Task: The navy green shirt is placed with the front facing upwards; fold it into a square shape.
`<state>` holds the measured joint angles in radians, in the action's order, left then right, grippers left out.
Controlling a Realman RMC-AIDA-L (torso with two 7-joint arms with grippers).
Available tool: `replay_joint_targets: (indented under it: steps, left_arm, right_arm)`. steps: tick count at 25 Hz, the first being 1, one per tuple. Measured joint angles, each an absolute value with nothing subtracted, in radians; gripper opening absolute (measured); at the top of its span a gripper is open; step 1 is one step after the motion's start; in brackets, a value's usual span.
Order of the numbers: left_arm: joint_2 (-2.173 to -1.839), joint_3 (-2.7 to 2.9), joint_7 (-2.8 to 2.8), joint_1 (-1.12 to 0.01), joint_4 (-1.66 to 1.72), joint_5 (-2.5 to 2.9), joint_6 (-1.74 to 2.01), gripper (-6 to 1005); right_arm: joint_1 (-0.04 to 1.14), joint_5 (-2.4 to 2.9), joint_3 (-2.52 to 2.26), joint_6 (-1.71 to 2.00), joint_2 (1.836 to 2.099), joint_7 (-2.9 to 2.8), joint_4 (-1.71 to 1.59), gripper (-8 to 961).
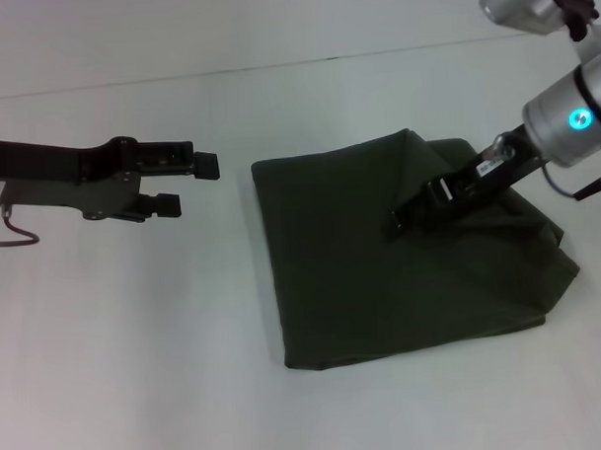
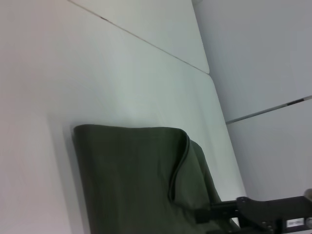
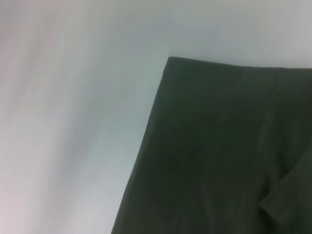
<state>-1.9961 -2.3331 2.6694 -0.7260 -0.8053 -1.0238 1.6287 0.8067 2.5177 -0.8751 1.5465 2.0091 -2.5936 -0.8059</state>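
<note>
Olive-green cloth, the navy green shirt [image 1: 381, 262], lies on the white table [image 1: 138, 369] as a folded bundle, roughly four-sided, with no lettering showing. Take the shirt as the landmark.

Off its left edge, well apart over bare table, hangs the left gripper [image 1: 185, 182]. Its two fingers are spread and hold nothing, and they point toward the shirt's far-left corner. From that arm's wrist camera the shirt [image 2: 131, 180] shows a clean straight near edge and a raised, rolled fold toward its far side.

Over the shirt's right half, the right gripper [image 1: 404, 219] reaches in from the right and hovers open above the cloth near the middle, just below a lifted peak in the far edge. Its fingers hold no fabric; they are dark against dark cloth. Its wrist camera shows flat cloth [image 3: 219, 156], a corner of it and a raised fold at lower right.

The right side still looks bulky and skewed, with a loose flap at the near-right corner. I judge the right arm is the nearer one for squaring it, with the loose side lying back toward that arm.
</note>
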Motion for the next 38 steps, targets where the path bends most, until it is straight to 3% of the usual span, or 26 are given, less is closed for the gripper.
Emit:
replay_joint_targets:
  steps: [4, 17, 28, 38]
  left_arm:
    - [-1.999, -2.333, 2.668, -0.725, -0.803, -1.030, 1.629, 950]
    - [-2.005, -2.336, 2.662, -0.725, -0.802, -1.033, 1.627, 950]
    - [-2.005, -2.362, 2.660, -0.724, -0.797, -1.035, 1.626, 949]
    - [-2.004, -2.362, 2.658, -0.724, -0.798, -1.035, 1.626, 950]
  right_arm:
    - [0.806, 2.525, -0.895, 1.504, 2.026, -2.579, -0.775, 733]
    - [0.813, 2.666, -0.939, 1.465, 2.036, -2.634, -0.801, 732]
    - [0.746, 2.801, -0.941, 1.489, 2.082, -2.719, -1.114, 732]
    - [0.745, 2.835, -0.984, 1.515, 2.085, -2.769, -1.200, 731]
